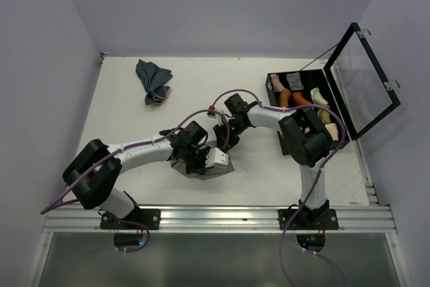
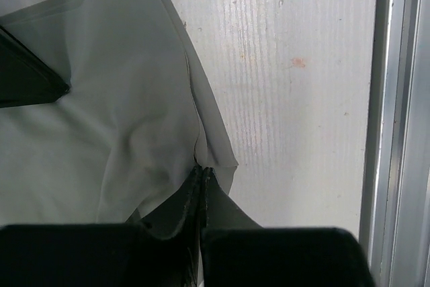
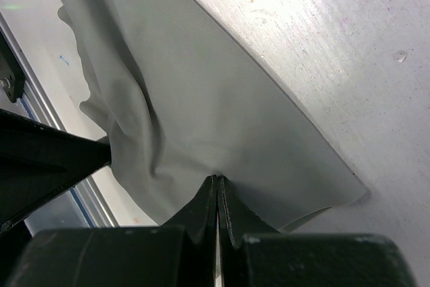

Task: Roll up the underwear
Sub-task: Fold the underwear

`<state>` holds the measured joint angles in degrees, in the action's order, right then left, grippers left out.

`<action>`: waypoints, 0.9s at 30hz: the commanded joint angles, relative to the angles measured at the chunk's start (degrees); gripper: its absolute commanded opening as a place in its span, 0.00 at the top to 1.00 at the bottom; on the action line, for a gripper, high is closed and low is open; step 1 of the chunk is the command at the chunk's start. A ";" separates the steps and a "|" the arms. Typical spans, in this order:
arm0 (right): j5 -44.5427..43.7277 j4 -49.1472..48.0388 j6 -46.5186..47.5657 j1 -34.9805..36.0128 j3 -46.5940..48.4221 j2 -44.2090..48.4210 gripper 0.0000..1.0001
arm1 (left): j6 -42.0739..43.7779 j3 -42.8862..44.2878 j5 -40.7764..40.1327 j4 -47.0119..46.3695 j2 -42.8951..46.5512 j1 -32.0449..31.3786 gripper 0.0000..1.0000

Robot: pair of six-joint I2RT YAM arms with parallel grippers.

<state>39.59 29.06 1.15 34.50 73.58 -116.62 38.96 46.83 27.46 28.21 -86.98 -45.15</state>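
Observation:
The grey underwear (image 1: pixel 216 168) lies partly flat on the white table, mostly hidden beneath both wrists in the top view. In the left wrist view the underwear (image 2: pixel 101 132) is creased, and my left gripper (image 2: pixel 201 170) is shut on a fold at its edge, near the table's front. In the right wrist view the underwear (image 3: pixel 201 99) puckers where my right gripper (image 3: pixel 218 178) pinches it shut. From above, the left gripper (image 1: pixel 201 159) and right gripper (image 1: pixel 225 138) sit close together over the cloth.
A blue striped cloth (image 1: pixel 153 80) lies crumpled at the back left. A black case (image 1: pixel 277 83) with several rolled garments stands at the back right, its clear lid (image 1: pixel 363 78) raised. An aluminium rail (image 1: pixel 215 216) runs along the near edge, close to the left gripper.

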 commanded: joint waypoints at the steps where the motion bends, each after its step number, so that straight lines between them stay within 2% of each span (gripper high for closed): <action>1: -3.12 0.91 0.70 0.30 -0.98 -0.10 1.00 | -0.82 1.69 2.94 0.44 0.67 -0.56 1.00; 5: -3.29 0.91 0.52 0.21 -0.81 -0.19 1.00 | -0.99 2.56 6.37 0.97 2.16 -0.91 1.00; 15: -2.77 1.09 0.43 0.30 -0.63 0.60 1.00 | -4.33 2.31 5.85 -1.57 -2.67 -3.54 1.00; 19: -2.59 2.22 1.05 0.13 0.24 1.83 0.99 | -4.68 1.69 4.71 -2.02 -2.67 -3.55 0.78; 22: -1.63 3.89 2.54 -0.48 1.56 4.29 0.93 | -4.95 2.12 4.09 -1.32 0.66 -3.55 0.66; 27: 2.40 6.10 5.53 -2.94 2.27 10.35 0.83 | -6.60 4.23 3.39 0.97 11.03 -1.27 0.61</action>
<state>39.38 32.99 3.70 33.50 73.60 -113.45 34.44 48.07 30.72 28.84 -82.78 -47.99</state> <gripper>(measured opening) 0.153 0.378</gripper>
